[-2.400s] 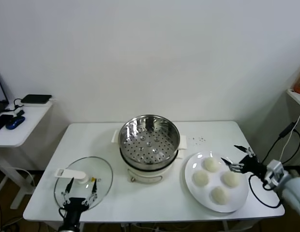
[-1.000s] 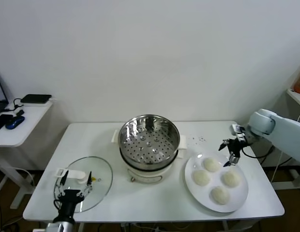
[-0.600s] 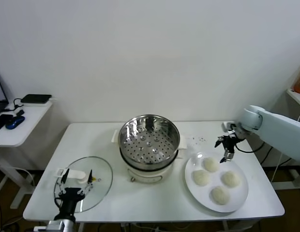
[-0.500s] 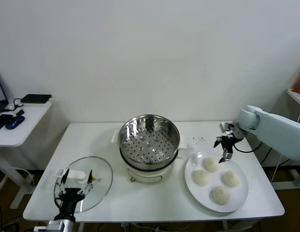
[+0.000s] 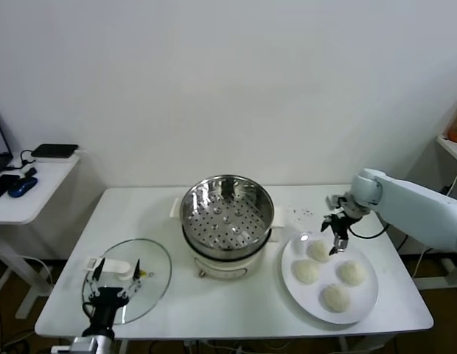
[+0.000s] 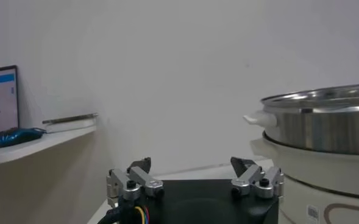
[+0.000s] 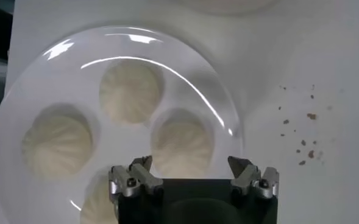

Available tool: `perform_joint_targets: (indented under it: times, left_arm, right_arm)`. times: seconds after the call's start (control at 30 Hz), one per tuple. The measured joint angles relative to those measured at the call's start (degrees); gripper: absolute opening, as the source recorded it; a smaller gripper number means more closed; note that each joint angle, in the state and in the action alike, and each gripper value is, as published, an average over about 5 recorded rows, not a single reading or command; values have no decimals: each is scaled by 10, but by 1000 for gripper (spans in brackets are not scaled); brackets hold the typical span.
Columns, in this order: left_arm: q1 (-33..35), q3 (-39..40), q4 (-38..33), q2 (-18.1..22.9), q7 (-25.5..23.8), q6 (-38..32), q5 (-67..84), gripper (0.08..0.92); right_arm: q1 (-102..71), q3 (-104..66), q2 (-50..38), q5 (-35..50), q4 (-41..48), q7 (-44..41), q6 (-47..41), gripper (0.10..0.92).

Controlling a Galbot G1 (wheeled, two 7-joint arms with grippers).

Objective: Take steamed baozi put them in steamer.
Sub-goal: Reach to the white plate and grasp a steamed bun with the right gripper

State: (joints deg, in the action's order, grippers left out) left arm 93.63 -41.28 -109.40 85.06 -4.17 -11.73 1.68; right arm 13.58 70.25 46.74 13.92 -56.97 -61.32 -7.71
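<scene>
Right claw [image 5: 335,237] hangs over the far edge of the white plate [image 5: 363,301], jaws wide and holding nothing. Four buns sit on that plate, at the right side of the worktop [image 5: 214,310], just beside the steamer [image 5: 227,210]. None are in the steamer basket yet; its perforated bottom is bare.

Key relation: the nearest bun [image 5: 319,250] lies almost directly under the right claw, on the plate's far side and closest to the steamer. In the right wrist view the same bun [image 7: 182,140] shows between the two fingertips [image 7: 144,163] and a little ahead, so the spread jaws already straddle it. Buns are round, no long axis, so approach angle matters little. Judged next need: a mostly straight drop, then a gentle close, since soft dough likely dents.

The steamer lies to the claw's left, so the carry looks short. The right arm is clearly nearer.

Left claw [image 5: 115,280] is parked raised at the near-left worktop edge over the glass lid [image 5: 158,269], jaws spread, empty, well apart from the buns.
</scene>
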Motion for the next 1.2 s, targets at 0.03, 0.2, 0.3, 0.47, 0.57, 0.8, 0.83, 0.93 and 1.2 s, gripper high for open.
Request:
perform_joint_targets:
  times: [0.03, 0.2, 0.3, 0.47, 0.57, 0.8, 0.83, 0.93, 1.2]
  left_arm:
    - [0, 0, 0, 1, 0, 0, 0, 823]
    - [1, 1, -2, 2, 0, 0, 0, 823]
    - [1, 1, -3, 2, 0, 0, 1, 823]
    - [3, 1, -3, 2, 0, -1, 2, 823]
    - [5, 1, -6, 3, 0, -1, 3, 823]
    - [5, 3, -7, 6, 0, -1, 3, 823]
    - [5, 3, -7, 6, 0, -1, 3, 823]
    - [5, 4, -7, 8, 0, -1, 3, 823]
    - [6, 3, -6, 8, 0, -2, 3, 823]
  right_arm:
    - [-2, -2, 1, -2, 0, 1, 0, 823]
    - [-13, -7, 5, -9, 2, 3, 0, 823]
    - [-19, -12, 7, -14, 4, 5, 0, 823]
    - [-26, -20, 9, -21, 6, 6, 1, 823]
    - [-28, -23, 8, -24, 7, 6, 1, 823]
    - [-36, -31, 8, -29, 9, 6, 0, 773]
    - [-37, -32, 8, -30, 9, 6, 0, 756]
    - [-40, -35, 8, -32, 10, 6, 0, 696]
    - [-43, -43, 8, -33, 10, 7, 1, 645]
